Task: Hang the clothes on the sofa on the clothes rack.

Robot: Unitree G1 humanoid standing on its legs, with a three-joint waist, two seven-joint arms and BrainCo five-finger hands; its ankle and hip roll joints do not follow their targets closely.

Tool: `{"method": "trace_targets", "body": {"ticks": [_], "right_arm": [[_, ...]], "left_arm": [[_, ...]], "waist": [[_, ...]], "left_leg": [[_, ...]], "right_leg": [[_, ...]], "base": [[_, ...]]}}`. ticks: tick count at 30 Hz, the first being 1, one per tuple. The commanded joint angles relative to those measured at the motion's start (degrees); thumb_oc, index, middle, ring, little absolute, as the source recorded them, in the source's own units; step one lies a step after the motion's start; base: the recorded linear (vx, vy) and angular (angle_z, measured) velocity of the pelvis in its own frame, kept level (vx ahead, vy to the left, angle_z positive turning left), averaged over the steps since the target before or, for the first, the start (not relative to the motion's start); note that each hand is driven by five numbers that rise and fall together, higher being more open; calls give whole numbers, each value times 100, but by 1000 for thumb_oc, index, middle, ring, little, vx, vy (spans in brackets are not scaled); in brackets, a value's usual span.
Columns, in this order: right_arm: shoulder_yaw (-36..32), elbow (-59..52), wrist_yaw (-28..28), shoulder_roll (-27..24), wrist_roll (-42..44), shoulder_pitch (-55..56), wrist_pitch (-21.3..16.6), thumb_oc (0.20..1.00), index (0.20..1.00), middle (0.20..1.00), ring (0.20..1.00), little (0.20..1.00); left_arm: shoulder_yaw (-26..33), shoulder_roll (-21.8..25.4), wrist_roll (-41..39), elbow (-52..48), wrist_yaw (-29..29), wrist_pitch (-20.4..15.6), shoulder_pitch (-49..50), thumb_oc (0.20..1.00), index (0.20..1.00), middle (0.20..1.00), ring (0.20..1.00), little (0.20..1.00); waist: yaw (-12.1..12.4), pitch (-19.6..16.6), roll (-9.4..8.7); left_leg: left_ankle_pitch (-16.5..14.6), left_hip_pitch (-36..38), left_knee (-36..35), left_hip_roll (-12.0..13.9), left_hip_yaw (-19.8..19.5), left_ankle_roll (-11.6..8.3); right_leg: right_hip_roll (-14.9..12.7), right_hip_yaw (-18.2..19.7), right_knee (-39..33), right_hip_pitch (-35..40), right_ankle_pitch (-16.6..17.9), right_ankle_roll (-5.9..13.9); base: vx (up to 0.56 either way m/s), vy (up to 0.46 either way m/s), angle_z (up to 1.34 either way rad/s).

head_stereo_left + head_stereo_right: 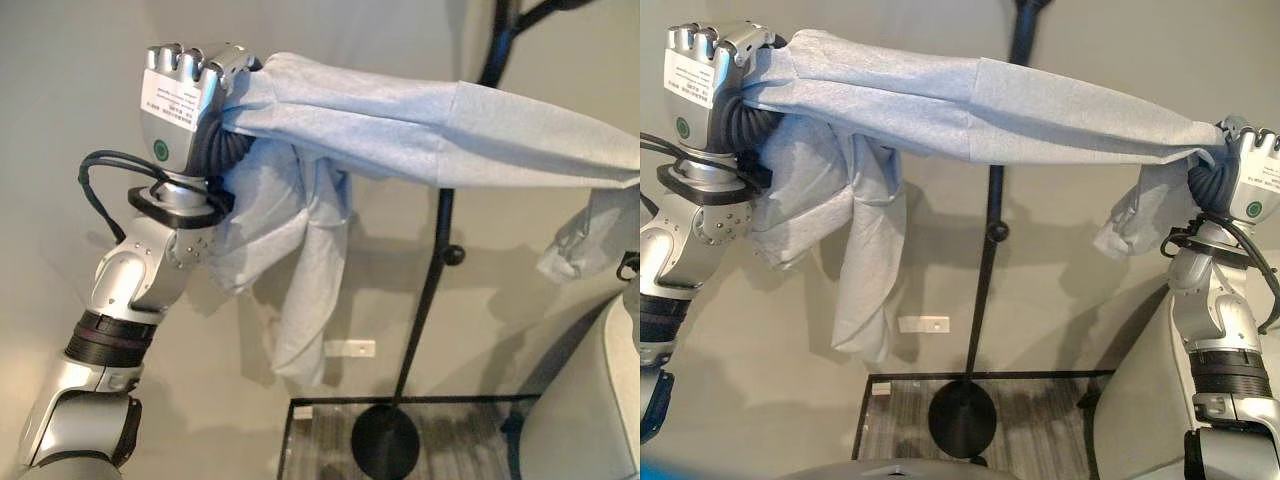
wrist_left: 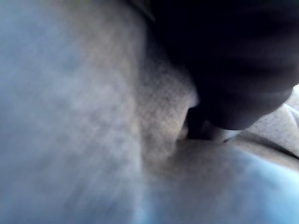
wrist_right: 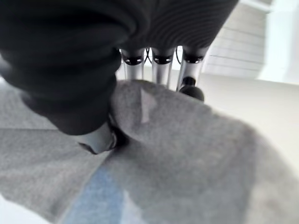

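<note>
Right eye view: garment (image 1: pixel 980 115) stretched sideways, clamped by left hand (image 1: pixel 710 70) and right hand (image 1: pixel 1250 165)

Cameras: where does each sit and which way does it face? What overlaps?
Left eye view: head camera, faces the black clothes rack; left hand gripping the grey garment.
Right eye view: same head, same scene; adds right hand gripping the other end.
Left wrist view: on left wrist, pressed against the cloth; dark cover.
Right wrist view: on right wrist, along its fingers onto the cloth.
Shared: all four show the garment.
</note>
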Motion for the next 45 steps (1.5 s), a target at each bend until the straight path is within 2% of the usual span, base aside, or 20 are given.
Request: {"method": "trace_targets", "body": {"ticks": [1,4,8,11,12,13,14,15,16,21,24,30,35,37,38,39,42,45], "right_arm": [[-207,43,43,-407,300,-110,173,200,200,200,200,200],[-168,383,154,-393,370,119,172,200,200,200,200,200],[-156,640,191,-395,394,262,196,200,200,200,200,200],[-50,964,187,-322,472,330,224,200,200,200,200,200],[56,1129,235,-231,504,426,239,200,200,200,200,200],[49,1141,229,-227,509,433,233,200,200,200,200,200],[115,1311,251,-75,543,569,256,200,200,200,200,200],[110,1312,249,-73,544,575,254,200,200,200,200,200],[224,1523,246,105,610,633,270,200,200,200,200,200],[487,1705,276,385,706,675,178,200,200,200,200,200],[611,1641,317,597,713,820,94,200,200,200,200,200],[589,1603,313,753,837,1016,40,200,200,200,200,200],[778,1912,419,1203,1231,1212,-117,200,200,200,200,200],[982,2014,610,1429,1350,1278,-203,200,200,200,200,200],[1112,2090,701,1520,1404,1283,-235,200,200,200,200,200],[1216,2164,782,1616,1491,1289,-279,200,200,200,200,200],[1416,2242,993,1859,1758,1281,-367,200,200,200,200,200],[1801,2643,1224,2311,2183,1147,-480,200,200,200,200,200]], "left_arm": [[77,162,-532,503,-123,175,-817,200,200,200,200,200],[-447,24,-670,784,-338,125,-1461,200,200,200,200,200],[-689,-42,-678,792,-426,101,-1747,200,200,200,200,200],[-861,-292,-669,737,-480,96,-1942,200,200,200,200,200],[-1034,-525,-599,609,-586,52,-2049,200,200,200,200,200],[-1050,-537,-595,611,-592,56,-2061,200,200,200,200,200],[-1266,-835,-464,376,-785,-24,-2127,200,200,200,200,200],[-1270,-839,-463,375,-787,-22,-2128,200,200,200,200,200],[-1458,-1227,-373,239,-981,-104,-2134,200,200,200,200,200],[-1984,-1663,-197,213,-1347,-329,-2104,200,200,200,200,200],[-2167,-1631,-213,109,-1546,-470,-1838,200,200,200,200,200],[-2153,-1408,-164,-43,-1548,-497,-1490,200,200,200,200,200],[-2156,-1159,-136,-241,-1614,-479,-1304,200,200,200,200,200],[-2092,-1214,-208,-259,-1656,-453,-1212,482,482,482,482,482],[-2077,-1271,-248,-235,-1674,-435,-1143,793,793,793,793,793],[-2057,-1348,-296,-205,-1690,-417,-1017,1000,1000,1000,1000,1000],[-2086,-1524,-355,-128,-1774,-378,-838,1000,1000,1000,1000,1000],[-2269,-1855,-409,-105,-1856,-418,-458,1000,1000,1000,1000,1000]], "waist": [[-139,-56,179],[-239,-36,244],[-303,-14,292],[-350,15,321],[-397,39,332],[-390,35,324],[-420,41,315],[-418,39,312],[-445,51,303],[-512,79,305],[-558,123,336],[-573,150,351],[-524,161,331],[-506,178,316],[-503,182,311],[-513,181,308],[-527,199,313],[-563,257,348]], "left_leg": [[-9,-321,81,415,14,-217],[7,-308,71,433,76,-235],[13,-304,56,439,122,-252],[27,-315,48,456,146,-269],[34,-322,42,466,156,-276],[35,-323,41,468,152,-278],[35,-323,30,482,161,-286],[35,-322,29,482,159,-287],[33,-320,23,496,158,-290],[33,-296,4,517,170,-303],[25,-261,-8,534,206,-319],[28,-228,-29,547,242,-330],[65,-228,-70,566,244,-340],[73,-229,-70,571,230,-346],[81,-231,-67,576,227,-351],[87,-228,-69,578,225,-356],[99,-237,-70,581,229,-363],[110,-241,-69,579,266,-377]], "right_leg": [[-344,-8,175,659,-1267,511],[-340,33,177,634,-1262,519],[-337,56,162,604,-1255,528],[-331,54,152,576,-1248,532],[-321,59,143,570,-1246,526],[-319,55,142,572,-1246,525],[-304,37,137,586,-1264,513],[-305,35,136,587,-1264,513],[-291,30,140,594,-1287,497],[-262,40,142,599,-1305,481],[-246,63,141,589,-1315,471],[-231,101,131,596,-1327,459],[-210,58,133,610,-1339,433],[-205,31,137,615,-1347,421],[-204,14,140,623,-1350,416],[-205,3,147,630,-1356,410],[-211,-15,147,631,-1357,399],[-233,-19,169,622,-1360,393]], "base": [[10,-21,-16],[18,-24,-13],[19,-11,-12],[8,-12,-5],[0,0,0],[24,-26,3],[16,-15,4],[35,-24,10],[20,-11,6],[12,-10,2],[10,-4,-1],[7,0,-1],[3,0,-1],[1,-3,2],[10,-6,4],[10,-3,3],[0,0,0],[1,2,1]]}}
